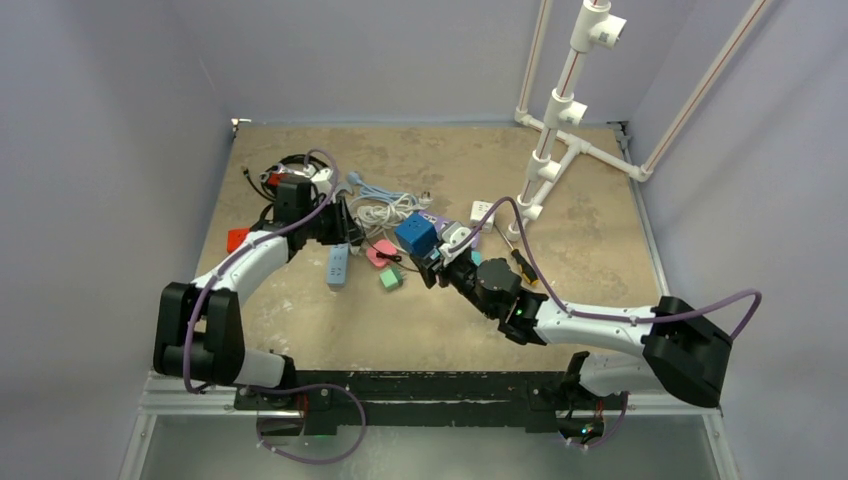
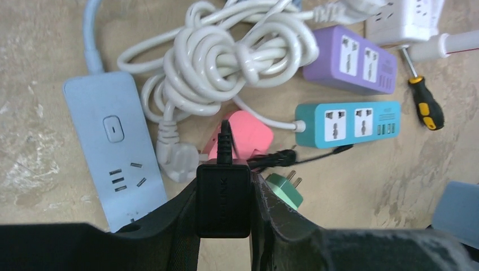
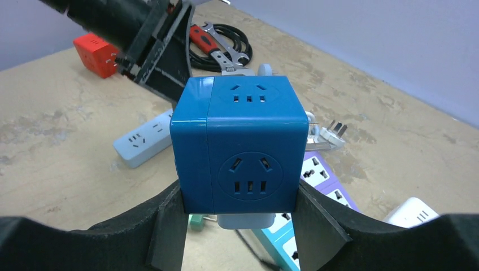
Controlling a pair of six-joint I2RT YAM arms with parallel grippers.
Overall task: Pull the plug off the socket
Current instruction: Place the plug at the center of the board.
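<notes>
While your right gripper clamps the blue cube socket above the table, 1 outlet face toward the wrist camera, your left gripper pinches the black plug, apart from it, long axis along the fingers, cord end pointing away from the wrist.

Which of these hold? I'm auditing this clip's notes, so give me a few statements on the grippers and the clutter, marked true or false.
1. The right gripper clamps a blue cube socket. True.
2. The left gripper is open and empty. False: the left gripper is shut on a black plug.
3. A screwdriver lies near the purple power strip. True.
4. The white cable lies stretched out straight. False: the white cable is coiled in a bundle.
</notes>
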